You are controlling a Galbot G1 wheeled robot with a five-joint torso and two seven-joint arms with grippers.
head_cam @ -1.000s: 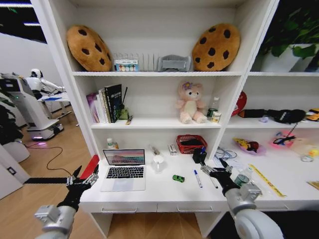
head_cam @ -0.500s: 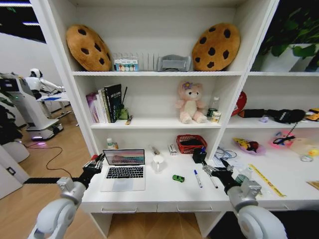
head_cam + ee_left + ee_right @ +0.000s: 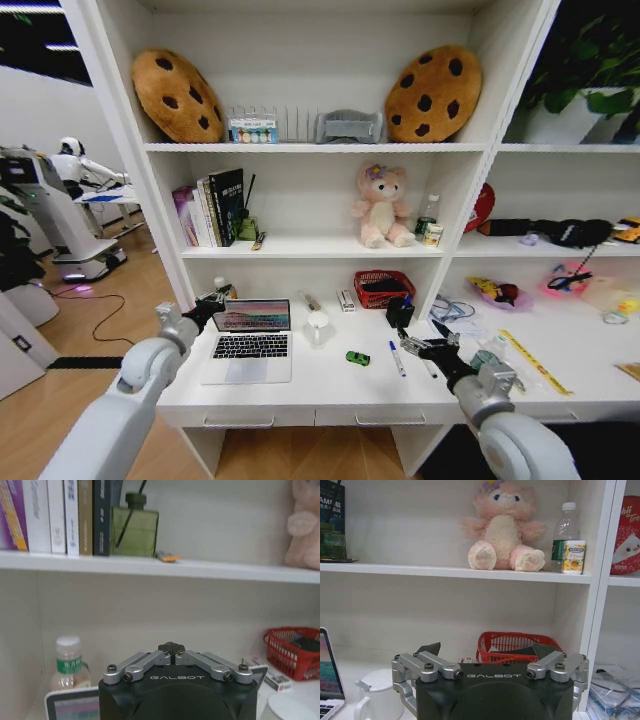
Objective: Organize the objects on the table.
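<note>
On the white table a slim silver laptop stands open at the left. My left gripper hovers at the screen's upper left corner, and the left wrist view shows that gripper shut with nothing in it, above the laptop's screen edge. A tiny green toy car and a blue-capped marker pen lie mid-table. My right gripper is just right of the pen and high over the table. In its own wrist view the right gripper is open. A teal can sits behind my right wrist.
A white mug, a red basket and a black holder stand at the back of the table. A small bottle is behind the laptop. Shelves above hold books and a pink bear. Another robot stands at far left.
My left arm has swung across from beside the table's left end to the laptop's upper left corner. The right gripper has edged slightly left.
</note>
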